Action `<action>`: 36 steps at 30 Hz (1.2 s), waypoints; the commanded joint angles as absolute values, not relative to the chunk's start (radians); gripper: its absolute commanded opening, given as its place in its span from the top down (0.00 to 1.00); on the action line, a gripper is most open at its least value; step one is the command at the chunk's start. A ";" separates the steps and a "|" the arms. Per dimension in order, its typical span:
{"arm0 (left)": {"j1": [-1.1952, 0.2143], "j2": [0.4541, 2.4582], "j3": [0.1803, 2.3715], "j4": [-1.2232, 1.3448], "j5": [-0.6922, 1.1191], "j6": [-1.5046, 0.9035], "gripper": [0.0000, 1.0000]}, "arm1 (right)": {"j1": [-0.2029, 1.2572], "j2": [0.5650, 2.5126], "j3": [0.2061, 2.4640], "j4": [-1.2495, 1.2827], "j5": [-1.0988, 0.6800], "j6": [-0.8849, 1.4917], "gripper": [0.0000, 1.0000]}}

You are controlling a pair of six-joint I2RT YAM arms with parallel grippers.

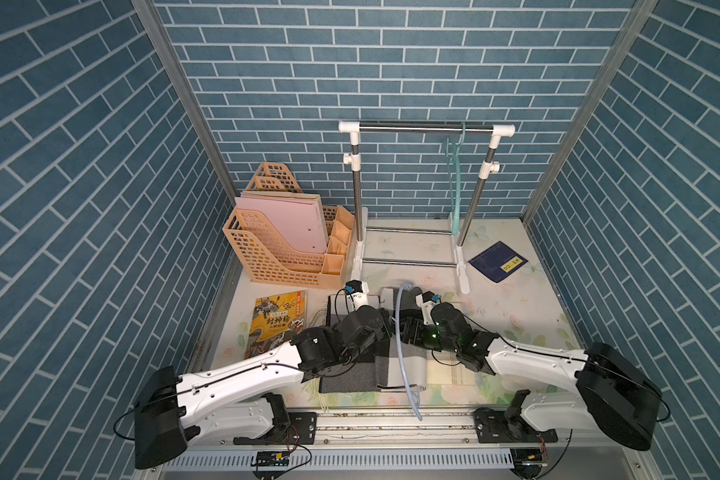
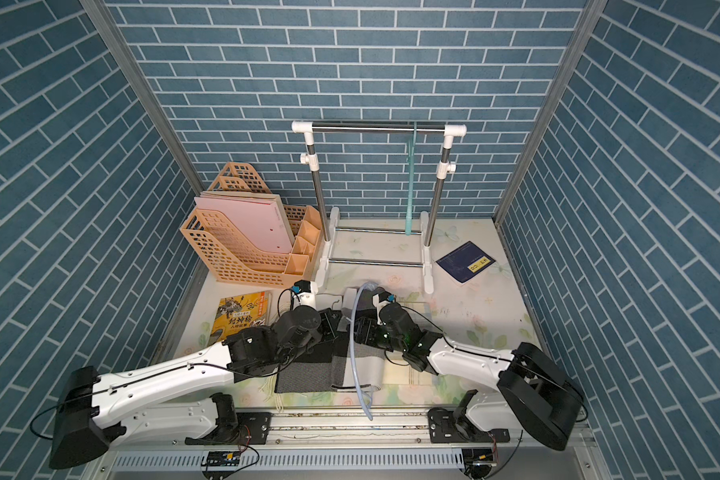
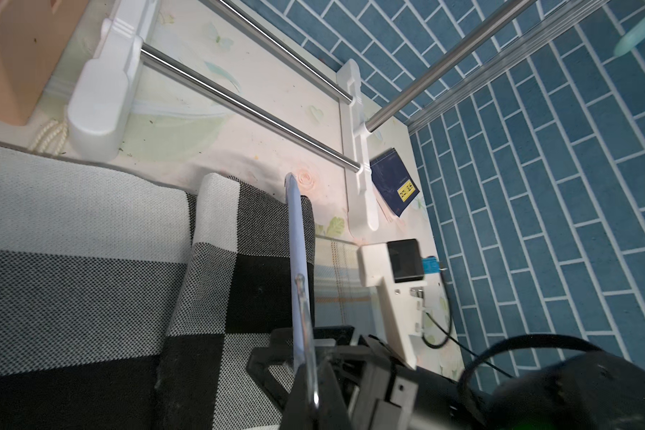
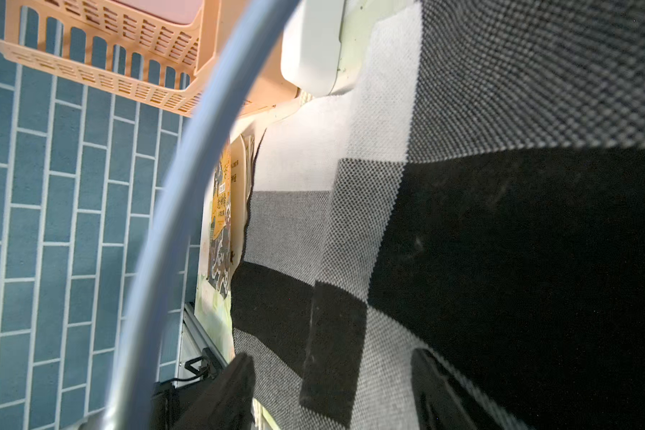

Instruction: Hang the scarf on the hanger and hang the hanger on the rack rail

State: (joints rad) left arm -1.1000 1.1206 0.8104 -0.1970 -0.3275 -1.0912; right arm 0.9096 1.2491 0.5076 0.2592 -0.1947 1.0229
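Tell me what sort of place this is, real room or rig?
Likely a robot test booth dressed as a home corner: brick-print wall panels held by bare aluminium posts, a small garment rack and file organizer on a floral tabletop, plus a mounting rail along the front.

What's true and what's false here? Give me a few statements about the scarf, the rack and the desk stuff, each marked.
A teal hanger hangs from the top bar of the rack. True.
The scarf is draped over the rack. False: it lies on the table in front of it.
The dark blue booklet lies to the robot's right of the rack. True.
The orange file organizer is empty. False: it holds pink folders.
The right gripper is clamped shut. False: its jaws stand apart over the scarf.
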 commanded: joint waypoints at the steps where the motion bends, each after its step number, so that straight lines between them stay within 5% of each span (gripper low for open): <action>1: -1.103 1.129 0.815 -0.210 -0.359 -1.092 1.00 | 0.902 1.141 0.545 0.079 -0.180 0.917 0.28; 12: -1.115 1.290 1.030 -0.404 -0.421 -1.077 1.00 | 1.007 0.847 0.634 -0.316 0.137 0.832 0.27; 20: -1.148 1.414 1.169 -0.479 -0.455 -1.080 1.00 | 1.264 0.972 0.594 -0.096 0.471 0.907 0.25; 32: -1.164 1.443 1.174 -0.450 -0.436 -1.086 1.00 | 1.265 1.200 0.623 -0.060 0.636 0.942 0.28; 36: -1.166 1.442 1.174 -0.433 -0.423 -1.079 0.89 | 1.250 1.227 0.652 -0.144 0.666 0.966 0.30</action>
